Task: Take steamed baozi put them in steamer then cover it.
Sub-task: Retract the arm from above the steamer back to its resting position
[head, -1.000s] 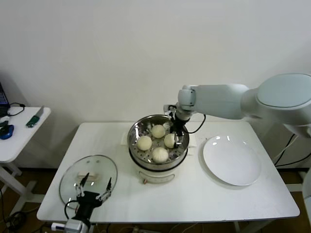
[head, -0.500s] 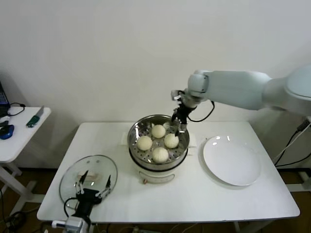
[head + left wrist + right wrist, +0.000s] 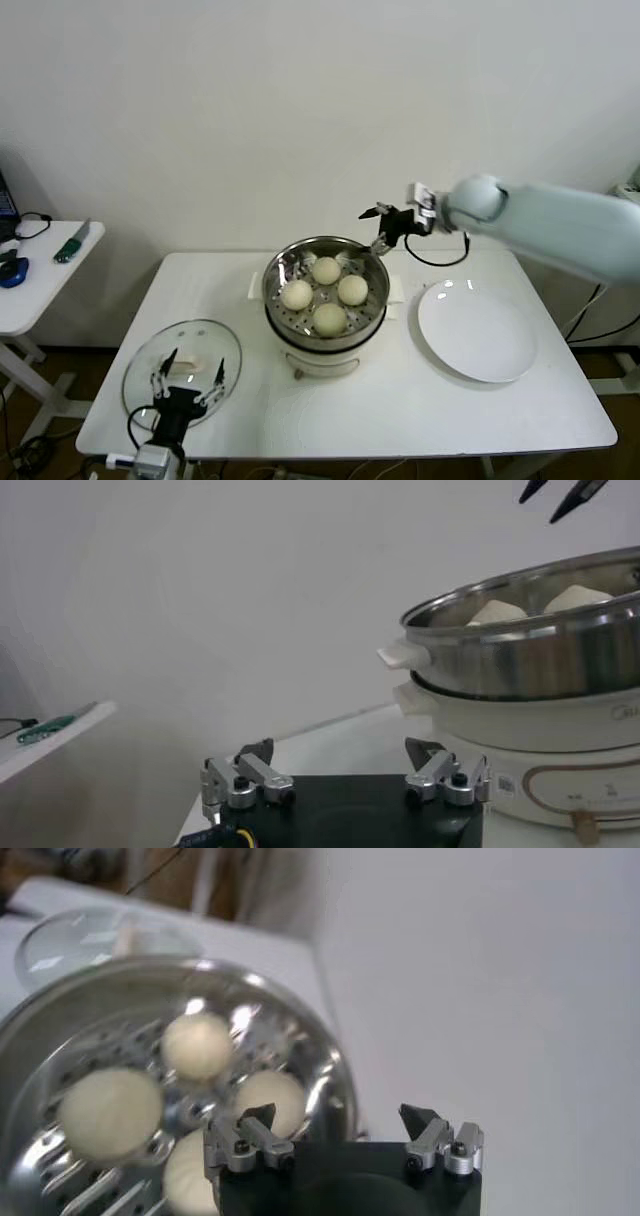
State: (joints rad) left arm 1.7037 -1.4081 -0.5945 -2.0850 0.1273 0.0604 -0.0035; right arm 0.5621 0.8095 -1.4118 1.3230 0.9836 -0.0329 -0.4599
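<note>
Four steamed baozi (image 3: 325, 293) in steamer (image 3: 325, 330), below empty right fingers (image 3: 384, 213)

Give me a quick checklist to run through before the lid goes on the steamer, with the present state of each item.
1. All four buns inside the steamer: ok.
2. Plate has no buns left on it: ok.
3. Right tool holds nothing, open, above the steamer's far right rim: ok.
4. Lid flat on the table, handle up, left of the steamer: ok.
5. Left tool open, over the lid: ok.
6. Left tool closed on the lid handle: not ok, not yet gripped.
</note>
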